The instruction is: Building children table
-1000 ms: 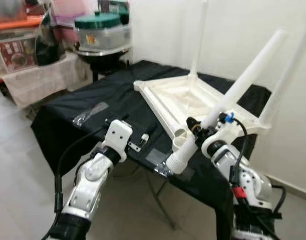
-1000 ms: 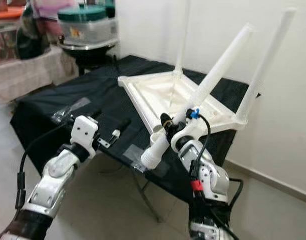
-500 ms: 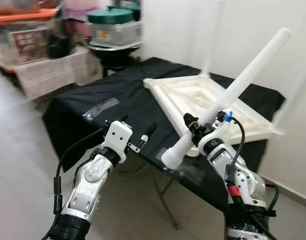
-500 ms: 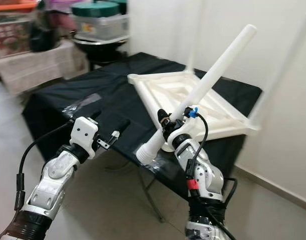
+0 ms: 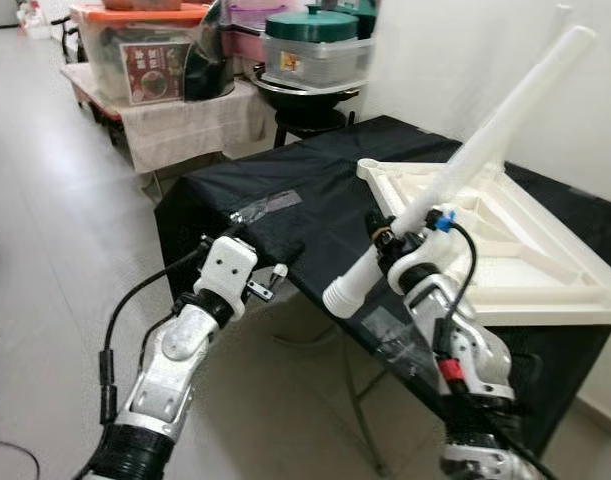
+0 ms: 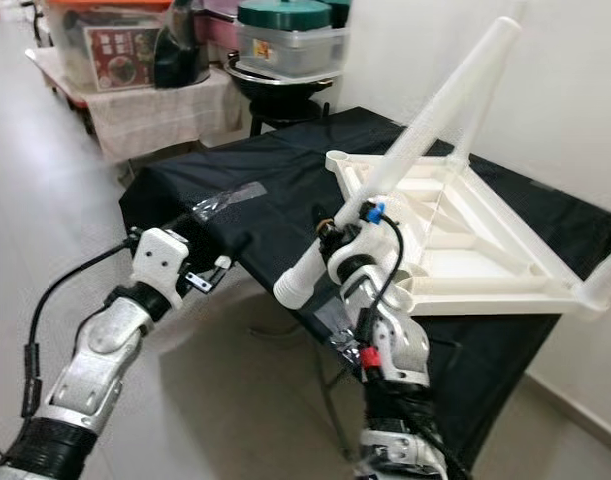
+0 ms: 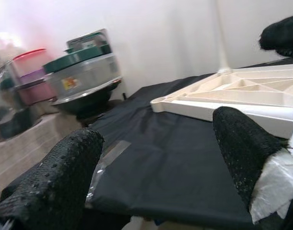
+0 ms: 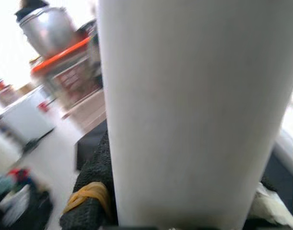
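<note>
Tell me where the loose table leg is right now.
The table leg is clamped in the right tool, slanting over the near corner of the upturned tabletop on the black table.

White wall (image 5: 425, 50), pale tiled floor (image 5: 45, 200)

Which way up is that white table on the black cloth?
Upside down. The white tabletop lies flat on the black cloth, ribbed underside facing up.

Even, bright indoor light fills the room, and the white wall (image 5: 435, 50) nearly washes out. The black tablecloth (image 6: 285, 180) swallows detail — its tape patch (image 5: 268, 205) glints. The right wrist view is soft (the table leg (image 8: 194, 110) blurred), with blown-out highlights behind.
</note>
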You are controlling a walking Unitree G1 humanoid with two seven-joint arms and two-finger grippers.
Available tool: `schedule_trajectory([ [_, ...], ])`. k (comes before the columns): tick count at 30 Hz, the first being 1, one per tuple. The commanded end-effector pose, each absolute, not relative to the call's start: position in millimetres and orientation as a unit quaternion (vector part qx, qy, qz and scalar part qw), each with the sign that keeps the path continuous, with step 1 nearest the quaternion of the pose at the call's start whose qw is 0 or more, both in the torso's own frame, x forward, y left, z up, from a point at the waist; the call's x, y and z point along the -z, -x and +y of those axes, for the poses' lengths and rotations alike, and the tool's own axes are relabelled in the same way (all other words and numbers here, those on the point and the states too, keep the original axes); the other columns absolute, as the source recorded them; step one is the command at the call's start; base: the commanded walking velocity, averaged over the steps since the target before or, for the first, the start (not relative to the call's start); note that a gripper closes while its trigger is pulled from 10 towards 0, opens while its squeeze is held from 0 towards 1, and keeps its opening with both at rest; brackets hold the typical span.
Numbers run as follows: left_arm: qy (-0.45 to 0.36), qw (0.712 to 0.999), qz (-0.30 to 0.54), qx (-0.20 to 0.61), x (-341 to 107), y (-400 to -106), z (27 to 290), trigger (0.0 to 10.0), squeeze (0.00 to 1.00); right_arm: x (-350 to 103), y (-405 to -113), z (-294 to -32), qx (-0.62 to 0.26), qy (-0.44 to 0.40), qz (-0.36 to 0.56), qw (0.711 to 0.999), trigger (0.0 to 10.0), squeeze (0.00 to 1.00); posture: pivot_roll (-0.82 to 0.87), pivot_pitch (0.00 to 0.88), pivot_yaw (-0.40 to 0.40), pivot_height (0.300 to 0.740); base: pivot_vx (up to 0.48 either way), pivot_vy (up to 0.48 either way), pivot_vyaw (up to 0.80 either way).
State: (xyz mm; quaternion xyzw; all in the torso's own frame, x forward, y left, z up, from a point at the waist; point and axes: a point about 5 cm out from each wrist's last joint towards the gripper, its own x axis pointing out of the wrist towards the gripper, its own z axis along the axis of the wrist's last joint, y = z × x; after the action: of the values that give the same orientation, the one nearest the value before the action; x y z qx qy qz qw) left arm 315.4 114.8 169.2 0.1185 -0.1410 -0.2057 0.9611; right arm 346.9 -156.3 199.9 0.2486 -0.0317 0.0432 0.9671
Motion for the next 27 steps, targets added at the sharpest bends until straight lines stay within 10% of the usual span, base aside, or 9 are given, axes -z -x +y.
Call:
schedule_trajectory([
  [1, -0.122, 0.961, -0.137, 0.206, -167, -314, 115, 10.0, 0.0, -202, -349, -163, -0.018, -0.246, -0.042, 0.968, 0.0, 0.0, 0.06, 0.0, -0.083, 0.74, 0.0, 0.0, 0.0],
  [27, -0.136, 0.961, -0.13, 0.204, -164, -315, 114, 10.0, 0.0, -187, -360, -151, -0.015, -0.262, -0.041, 0.964, 0.0, 0.0, 0.08, 0.0, -0.088, 0.74, 0.0, -0.364, 0.11],
])
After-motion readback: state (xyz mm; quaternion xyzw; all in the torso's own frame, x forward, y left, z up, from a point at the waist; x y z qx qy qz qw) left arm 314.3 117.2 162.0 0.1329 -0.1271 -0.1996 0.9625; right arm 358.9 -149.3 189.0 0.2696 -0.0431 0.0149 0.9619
